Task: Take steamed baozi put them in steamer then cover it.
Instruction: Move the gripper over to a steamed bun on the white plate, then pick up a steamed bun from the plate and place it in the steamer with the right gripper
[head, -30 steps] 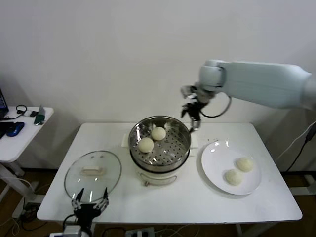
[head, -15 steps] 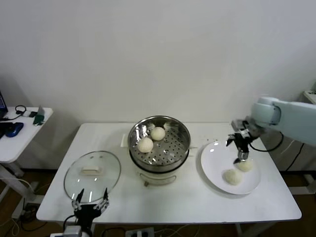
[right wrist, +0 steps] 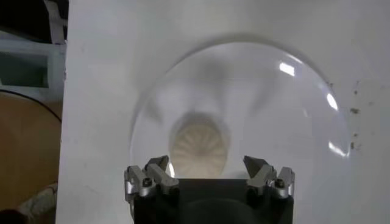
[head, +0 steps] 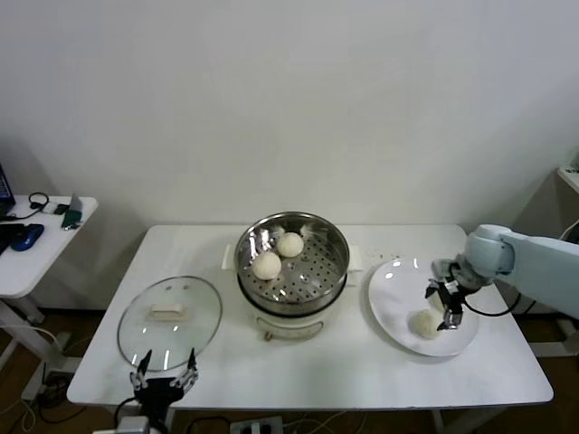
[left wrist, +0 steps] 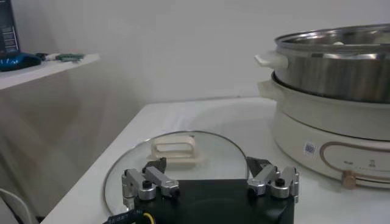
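The steamer (head: 317, 271) stands mid-table with two steamed baozi (head: 267, 265) (head: 289, 244) on its perforated floor. On the white plate (head: 389, 298) to its right lies one baozi (head: 423, 324) in plain sight. My right gripper (head: 447, 307) hangs open just over the plate's right side. In the right wrist view a pleated baozi (right wrist: 199, 146) sits just ahead of the open right gripper (right wrist: 207, 169), untouched. The cover (head: 170, 312), a glass lid, lies flat at the front left. My left gripper (head: 165, 380) waits open at the table's front edge, just short of the cover (left wrist: 177, 159).
The steamer's cream base (left wrist: 329, 131) rises close beside the cover. A small side table (head: 41, 244) with a headset and other items stands off to the left. A wall runs close behind the main table.
My right arm has swung from behind the steamer across to the plate and come down over the farther baozi. The left arm has stayed put.
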